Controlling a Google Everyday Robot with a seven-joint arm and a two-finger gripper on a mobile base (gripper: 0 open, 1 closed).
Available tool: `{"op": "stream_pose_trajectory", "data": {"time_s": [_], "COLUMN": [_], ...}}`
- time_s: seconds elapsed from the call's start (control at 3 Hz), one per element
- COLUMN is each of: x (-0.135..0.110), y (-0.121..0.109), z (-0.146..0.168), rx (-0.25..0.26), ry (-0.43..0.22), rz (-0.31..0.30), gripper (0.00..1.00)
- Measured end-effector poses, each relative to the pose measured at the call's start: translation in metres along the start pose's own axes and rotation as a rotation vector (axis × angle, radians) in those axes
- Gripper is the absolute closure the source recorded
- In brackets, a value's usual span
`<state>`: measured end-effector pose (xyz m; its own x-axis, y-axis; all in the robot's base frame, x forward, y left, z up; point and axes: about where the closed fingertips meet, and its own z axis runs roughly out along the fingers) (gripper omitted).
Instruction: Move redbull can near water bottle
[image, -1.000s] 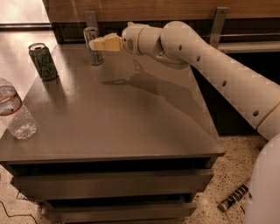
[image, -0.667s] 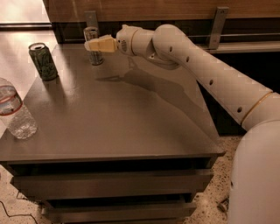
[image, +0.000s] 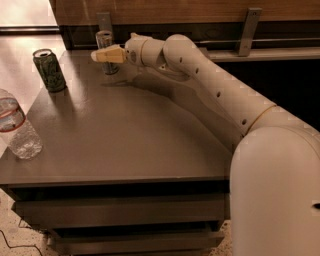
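The redbull can (image: 104, 39), slim and silvery, stands upright left of centre on the grey table (image: 135, 145), near its back edge. My gripper (image: 101, 55) reaches in from the right at the can's mid-height, and its tan tip crosses in front of the can's body, hiding the middle of it. The water bottle (image: 18, 131), clear and crinkled with a red-edged white label, stands at the table's front left corner, far from the can and the gripper.
A wider green can (image: 49, 70) stands upright on the left side of the table, between the redbull can and the water bottle. A wooden wall panel with metal brackets (image: 249, 30) runs behind the table. My arm (image: 210, 95) spans the table's right half.
My gripper has moved left along the back of the table, from partly across the redbull can's front to further across it. The can, green can and bottle have not moved.
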<state>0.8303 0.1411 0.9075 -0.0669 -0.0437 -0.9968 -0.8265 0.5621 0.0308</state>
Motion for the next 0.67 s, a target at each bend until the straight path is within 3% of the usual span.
{"op": "stream_pose_trajectory", "data": {"time_s": [0.33,0.67], "x": [0.005,0.005], "y": [0.001,0.001], "z": [0.014,0.027], "rx": [-0.016,-0.023], "ry": [0.000,-0.007], "rz": [-0.002,-0.009], "gripper": [0.00,0.16]}}
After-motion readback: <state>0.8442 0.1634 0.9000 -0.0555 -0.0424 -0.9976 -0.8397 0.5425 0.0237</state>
